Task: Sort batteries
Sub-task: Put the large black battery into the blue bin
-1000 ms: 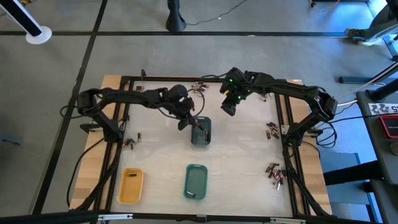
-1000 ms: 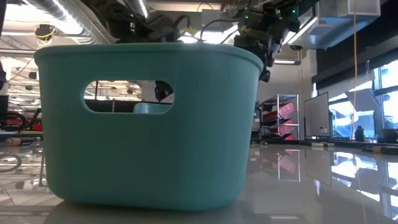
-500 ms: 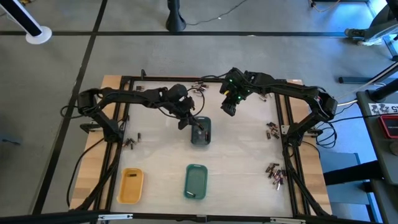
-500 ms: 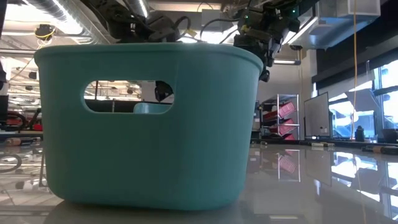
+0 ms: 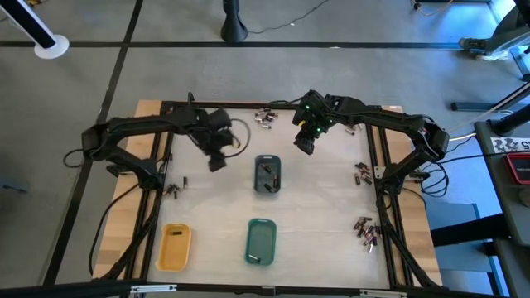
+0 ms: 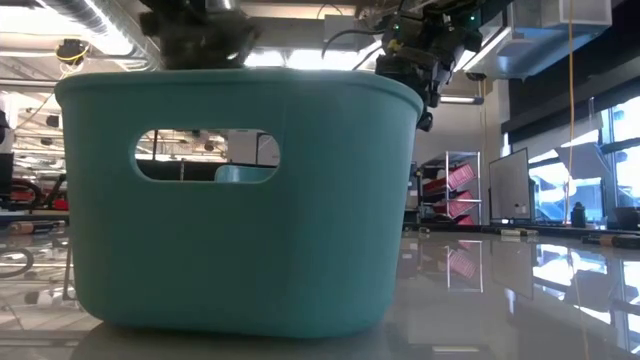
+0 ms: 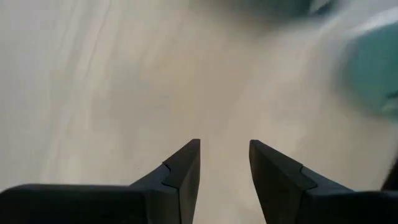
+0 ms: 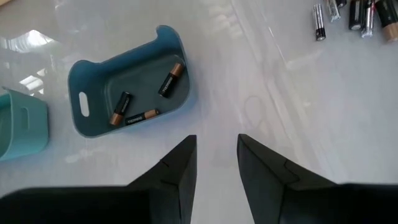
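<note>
Since both the left gripper [image 5: 217, 163] and right gripper [image 8: 216, 155] hang released and empty, small copper-and-black cylindrical batteries [image 8: 170, 78] wait.
Three lie in the grey-blue tray [image 8: 82, 99], others loose on the pale bench [image 5: 331, 215]; hard, smooth and likely to roll, best pinched mid-barrel.

Dark jointed arms, black cables, wedge-shaped fingers [image 8: 177, 171].

Pulled my left gripper [image 5: 217, 163] off the grey-blue tray [image 5: 267, 175]: 1 s ago it sat over the tray's upper-left edge at frame centre, now it's left of centre, well apart from the tray, w/ fingers [image 7: 184, 171] parted and empty. Whole left arm swung toward the left of the high view. Tray interior now fully visible, batteries [image 8: 170, 79] inside.
</note>
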You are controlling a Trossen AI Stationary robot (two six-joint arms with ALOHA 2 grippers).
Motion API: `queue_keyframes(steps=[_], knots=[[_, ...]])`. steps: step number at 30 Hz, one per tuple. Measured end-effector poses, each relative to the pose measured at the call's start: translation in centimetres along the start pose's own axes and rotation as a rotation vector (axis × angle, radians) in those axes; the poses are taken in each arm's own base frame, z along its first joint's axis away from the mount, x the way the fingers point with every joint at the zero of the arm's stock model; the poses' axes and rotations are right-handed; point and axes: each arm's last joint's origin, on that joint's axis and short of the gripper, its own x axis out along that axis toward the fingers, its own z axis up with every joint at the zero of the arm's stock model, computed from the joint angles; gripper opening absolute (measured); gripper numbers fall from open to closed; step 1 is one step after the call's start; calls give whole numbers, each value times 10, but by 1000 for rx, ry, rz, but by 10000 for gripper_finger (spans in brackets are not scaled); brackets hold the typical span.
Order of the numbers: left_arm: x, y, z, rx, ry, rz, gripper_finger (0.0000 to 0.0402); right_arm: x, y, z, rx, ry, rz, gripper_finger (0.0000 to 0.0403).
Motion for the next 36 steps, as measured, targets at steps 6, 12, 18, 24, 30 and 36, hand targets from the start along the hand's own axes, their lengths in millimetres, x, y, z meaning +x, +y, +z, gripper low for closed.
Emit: queue_keyframes(steps=[6, 12, 18, 24, 30, 36], knots=[[21, 10, -30, -481, 225, 167, 129, 0, 0, 4, -17, -42, -2, 117], [49, 7, -57, -644, 330, 252, 129, 0, 0, 5, -26, -49, -2, 117], [68, 9, -79, -770, 388, 352, 129, 0, 0, 5, -29, -49, 0, 117], [82, 9, -87, -843, 355, 371, 129, 0, 0, 5, -53, -49, 7, 117], [88, 13, -91, -900, 334, 380, 129, 0, 0, 4, -55, -45, 8, 117], [98, 19, -94, -957, 285, 365, 129, 0, 0, 4, -68, -42, 8, 117]])
